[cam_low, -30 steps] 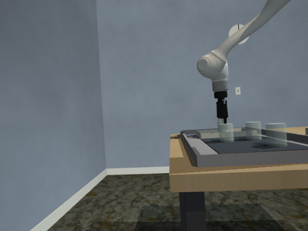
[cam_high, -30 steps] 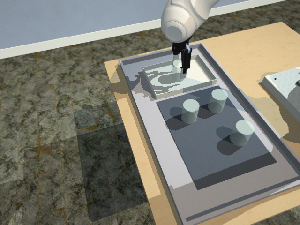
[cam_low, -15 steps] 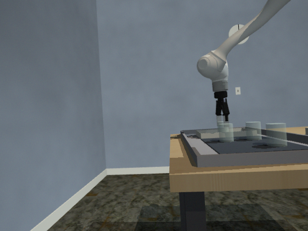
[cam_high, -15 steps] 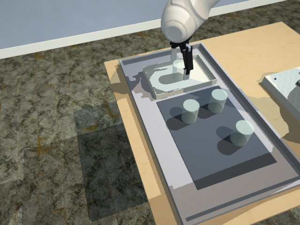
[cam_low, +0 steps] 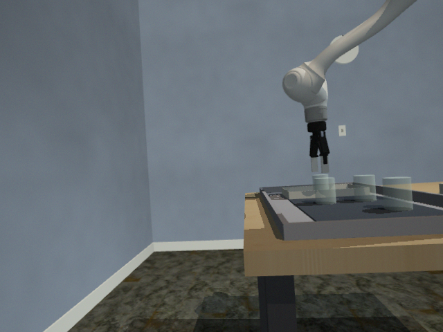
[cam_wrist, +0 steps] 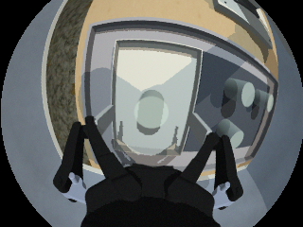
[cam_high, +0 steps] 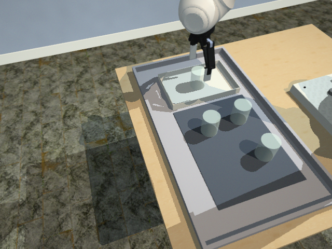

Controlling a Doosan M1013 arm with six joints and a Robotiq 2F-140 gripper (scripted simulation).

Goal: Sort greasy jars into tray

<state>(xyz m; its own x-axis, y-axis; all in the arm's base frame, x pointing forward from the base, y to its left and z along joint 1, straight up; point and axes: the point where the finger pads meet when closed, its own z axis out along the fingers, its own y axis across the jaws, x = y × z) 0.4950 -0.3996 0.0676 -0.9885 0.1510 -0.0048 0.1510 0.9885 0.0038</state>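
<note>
One glass jar (cam_high: 197, 77) stands mouth down inside the pale tray, near its middle; it also shows in the wrist view (cam_wrist: 151, 113). My gripper (cam_high: 201, 64) hangs above that jar with its fingers wide open and nothing between them; in the wrist view (cam_wrist: 148, 185) the fingers spread to both sides, well above the jar. Three more glass jars stand upright on the dark drying mat (cam_high: 238, 150): one at the far left (cam_high: 210, 122), one at the far right (cam_high: 240, 110) and one nearer the front right (cam_high: 267, 147).
The tray and mat lie on a grey steel table top with a raised rim (cam_high: 235, 69), set on a wooden bench. A grey block (cam_high: 313, 99) sits at the right edge of the bench.
</note>
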